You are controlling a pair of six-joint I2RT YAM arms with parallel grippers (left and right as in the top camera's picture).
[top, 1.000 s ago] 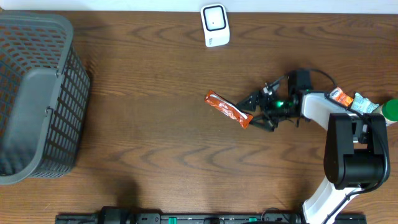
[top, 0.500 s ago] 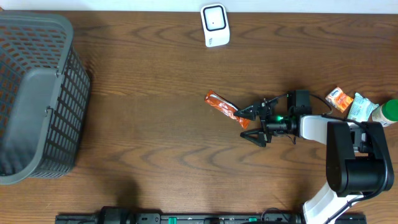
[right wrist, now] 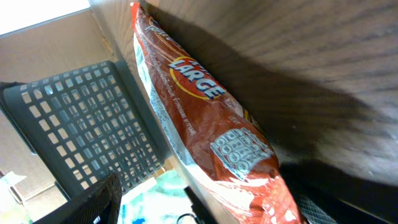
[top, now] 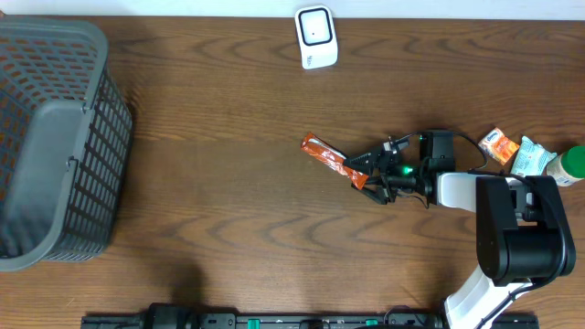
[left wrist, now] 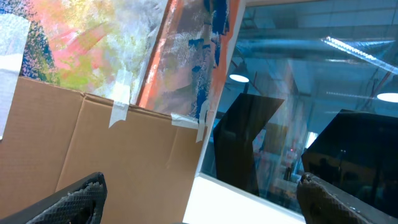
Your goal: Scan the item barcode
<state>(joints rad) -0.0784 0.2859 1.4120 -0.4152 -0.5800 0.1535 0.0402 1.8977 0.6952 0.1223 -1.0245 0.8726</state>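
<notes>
Swung the right gripper (top: 364, 175) level since a second ago and narrowed its jaws from a wide straddle to a closer bracket round the right-hand end of the orange snack packet (top: 331, 158); left the packet itself where it was. Lies flat on the wooden table (top: 228, 210), right of centre, long axis running upper left to lower right in the overhead view, lower-right end towards the right arm. Sits straight ahead of the gripper and nearly in line with it, so meets the jaws end-on, not across the middle. Cannot tell whether the pads touch the wrapper yet: fills the right wrist view (right wrist: 205, 130), with dark finger edges only at the lower corners. Falls to the right arm by nearness; shows no left arm overhead. Holds nothing in the left gripper (left wrist: 200, 190), fingers spread wide, camera aimed at cardboard (left wrist: 93, 149). Probably calls next for a firm pinch on that end, then a carry up-left to the white scanner (top: 316, 37), well apart at the far edge. Risks a drooping, twisting wrapper with so short a hold.
</notes>
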